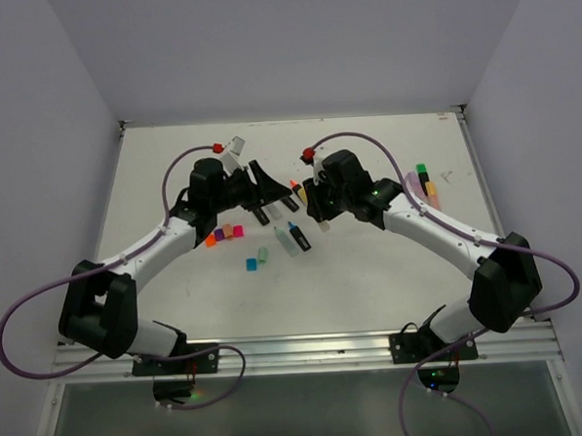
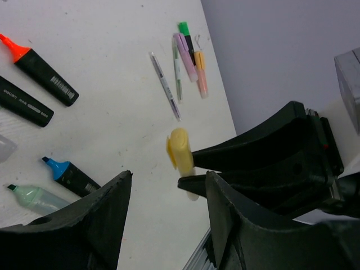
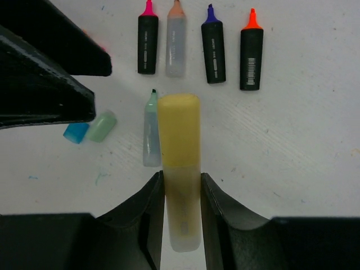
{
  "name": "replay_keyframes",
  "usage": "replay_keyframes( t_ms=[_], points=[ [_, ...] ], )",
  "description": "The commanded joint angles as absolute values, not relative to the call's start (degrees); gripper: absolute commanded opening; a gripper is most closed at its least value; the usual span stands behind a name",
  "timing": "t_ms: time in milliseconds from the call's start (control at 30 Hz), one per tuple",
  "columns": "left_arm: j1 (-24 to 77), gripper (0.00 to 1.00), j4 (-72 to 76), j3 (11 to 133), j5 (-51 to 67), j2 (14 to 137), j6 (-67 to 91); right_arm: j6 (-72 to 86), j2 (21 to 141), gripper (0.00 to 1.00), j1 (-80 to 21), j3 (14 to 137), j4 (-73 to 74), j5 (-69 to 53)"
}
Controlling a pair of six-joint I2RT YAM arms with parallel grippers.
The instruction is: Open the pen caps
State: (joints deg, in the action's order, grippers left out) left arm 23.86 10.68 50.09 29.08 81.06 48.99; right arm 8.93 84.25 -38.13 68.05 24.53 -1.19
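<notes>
My right gripper (image 3: 181,185) is shut on the pale body of a pastel yellow highlighter (image 3: 181,214) and holds it above the table. Its yellow cap (image 3: 179,129) is still on and points away from the wrist. My left gripper (image 2: 167,177) is open, and the yellow cap (image 2: 179,149) sits just beyond its fingertips, untouched. From above, the left gripper (image 1: 270,190) and the right gripper (image 1: 309,196) face each other at mid-table. Loose caps lie on the table: blue (image 3: 75,133), green (image 3: 101,126), and pink, orange and purple (image 1: 225,233).
Uncapped highlighters lie in a row: pink-tipped (image 3: 147,45), pastel orange (image 3: 176,48), purple-tipped (image 3: 213,50), orange-tipped (image 3: 251,53), and a pastel green one (image 3: 151,132). Capped highlighters and thin grey pens (image 2: 188,56) lie at the far right (image 1: 421,184).
</notes>
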Motion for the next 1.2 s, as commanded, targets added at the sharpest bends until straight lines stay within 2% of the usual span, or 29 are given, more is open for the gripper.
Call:
replay_keyframes(
  t_ms=[0, 367, 500, 600, 667, 800, 933, 967, 1100, 1133, 1167],
  points=[
    [25.0, 0.59, 13.0, 53.0, 27.9, 83.0, 51.2, 8.3, 85.8, 0.0, -39.6, 70.6, 20.9, -4.0],
    [27.9, 0.59, 12.7, 55.0, 25.0, 86.7, 51.5, 9.6, 86.8, 0.0, -41.1, 71.0, 17.0, -4.6],
    [28.8, 0.56, 12.6, 55.5, 24.3, 87.3, 51.5, 10.1, 87.2, 0.0, -41.1, 71.0, 16.3, -5.5],
    [29.0, 0.48, 12.4, 55.5, 23.6, 87.5, 51.4, 10.4, 86.8, 0.0, -41.4, 70.4, 15.9, -5.7],
    [29.0, 0.34, 12.6, 55.4, 23.4, 87.4, 51.2, 10.6, 86.3, 0.0, -41.5, 70.1, 16.0, -5.9],
    [28.9, 0.0, 13.4, 55.0, 23.5, 87.3, 51.4, 10.7, 85.3, 0.0, -41.6, 69.1, 15.4, -6.5],
    [29.0, 0.0, 14.6, 53.7, 23.4, 86.0, 52.5, 10.5, 86.7, 0.43, -41.6, 69.3, 15.6, -6.9],
    [29.0, 0.0, 15.2, 53.4, 23.5, 85.7, 52.8, 10.7, 87.4, 0.45, -41.5, 68.8, 15.2, -6.9],
    [29.0, 0.0, 15.6, 53.2, 23.6, 84.4, 53.2, 11.3, 88.2, 0.45, -41.7, 67.7, 13.3, -6.9],
    [29.0, 0.0, 15.5, 53.1, 23.3, 84.0, 53.3, 11.3, 88.4, 0.4, -41.7, 67.8, 12.9, -7.6],
    [29.0, 0.0, 15.6, 53.1, 23.3, 83.8, 53.5, 11.5, 88.8, 0.26, -41.7, 67.8, 12.9, -7.6]
  ],
)
